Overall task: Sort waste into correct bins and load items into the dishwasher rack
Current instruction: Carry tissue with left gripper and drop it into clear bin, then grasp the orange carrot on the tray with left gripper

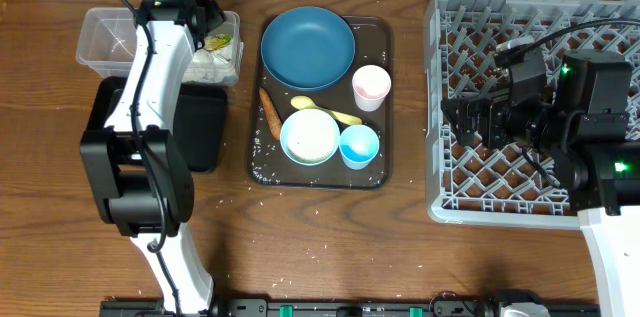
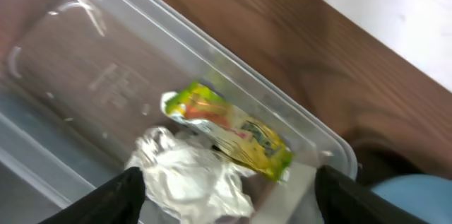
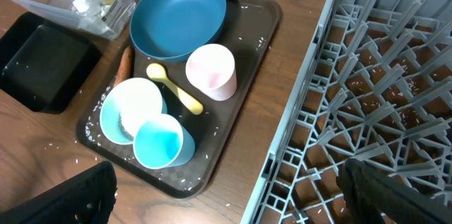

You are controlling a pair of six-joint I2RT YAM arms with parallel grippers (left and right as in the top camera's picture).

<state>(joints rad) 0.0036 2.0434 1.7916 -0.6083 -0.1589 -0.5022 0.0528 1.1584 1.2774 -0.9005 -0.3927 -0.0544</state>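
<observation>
On the near part of the wooden table (image 1: 400, 247), loose white rice grains (image 3: 185, 174) lie scattered, some on the wood and some along the near edge of a dark brown serving tray (image 1: 300, 175) at the centre. At the tray's near end a white bowl (image 1: 310, 135) stands with a light blue cup (image 1: 359, 145) touching it on the right. Just beyond them a small yellow spoon (image 1: 340, 115) lies flat, and an orange carrot piece (image 1: 270, 114) lies along the tray's left edge. Farther back on the right is a pale pink cup (image 1: 371, 85), and a large dark blue bowl (image 1: 307, 47) fills the far end. Left of the tray sits a shallow black tray (image 1: 205, 127), partly hidden by the left arm. Beyond it is a clear plastic tub (image 1: 105, 37) holding crumpled white paper (image 2: 191, 174) and a yellow-green wrapper (image 2: 240, 132) at its right end. The left gripper (image 2: 229, 196) hangs over that waste, fingers spread wide and holding nothing. On the right stands the large grey dishwasher rack (image 1: 480, 2), rice specks on its lattice floor. The right gripper (image 1: 470, 117) hovers over it, also spread wide and holding nothing.
</observation>
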